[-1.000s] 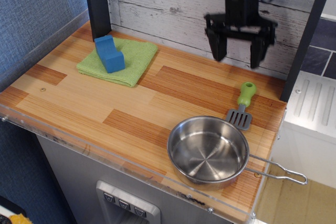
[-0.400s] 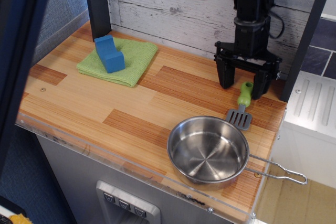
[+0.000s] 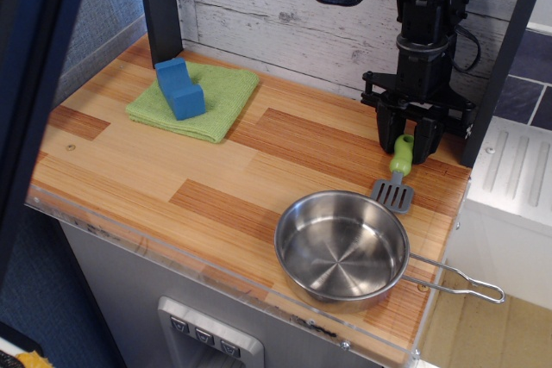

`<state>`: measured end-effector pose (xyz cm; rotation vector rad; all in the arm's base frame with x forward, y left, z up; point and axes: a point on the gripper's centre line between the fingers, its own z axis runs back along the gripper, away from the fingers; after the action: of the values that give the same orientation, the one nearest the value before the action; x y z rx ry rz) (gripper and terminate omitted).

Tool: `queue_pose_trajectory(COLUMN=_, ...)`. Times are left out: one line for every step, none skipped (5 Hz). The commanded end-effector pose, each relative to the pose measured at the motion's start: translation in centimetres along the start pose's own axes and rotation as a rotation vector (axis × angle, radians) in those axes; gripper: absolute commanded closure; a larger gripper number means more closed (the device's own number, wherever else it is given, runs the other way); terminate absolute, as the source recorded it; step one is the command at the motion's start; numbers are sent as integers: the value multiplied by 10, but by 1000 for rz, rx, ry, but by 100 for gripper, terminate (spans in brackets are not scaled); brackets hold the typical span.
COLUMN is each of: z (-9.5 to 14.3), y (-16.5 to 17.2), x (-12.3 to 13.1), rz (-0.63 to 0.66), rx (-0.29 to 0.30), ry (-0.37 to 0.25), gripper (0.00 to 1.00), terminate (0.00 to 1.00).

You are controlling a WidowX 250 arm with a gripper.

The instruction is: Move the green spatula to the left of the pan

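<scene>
The green spatula (image 3: 399,170) lies on the wooden counter, lime handle pointing to the back and grey slotted blade (image 3: 393,196) at the pan's far rim. The pan (image 3: 342,246) sits at the front right, its wire handle (image 3: 457,277) reaching right over the counter edge. My black gripper (image 3: 406,142) points straight down at the far end of the spatula's handle. Its two fingers (image 3: 388,134) stand close on either side of the handle's tip and look closed on it. The spatula still rests on the counter.
A folded green cloth (image 3: 195,99) with a blue block (image 3: 179,88) on it lies at the back left. A dark post (image 3: 159,6) stands behind it, another post (image 3: 504,58) at the right. The plank wall (image 3: 285,15) runs along the back.
My gripper has come down and to the right from above the counter to the spatula's handle. Its fingers have narrowed from wide open to close around the handle tip. The spatula and pan have not moved.
</scene>
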<state>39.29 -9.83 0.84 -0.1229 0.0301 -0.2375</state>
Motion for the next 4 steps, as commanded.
queue_pose_trajectory(z=30, y=-1, x=-12, rz=-16, rx=24, ry=-73, gripper=100, terminate=0)
queue_pose_trajectory(z=51, y=4, x=-11, rz=2, rx=40, ry=-122, gripper=100, terminate=0)
queue_pose_trajectory(z=88, y=13, x=-15, rz=75, rx=88, ry=-193, gripper=100, terminate=0)
queue_pose_trajectory(z=116, y=22, x=-21, rz=120, rx=118, ry=-260, gripper=100, terminate=0)
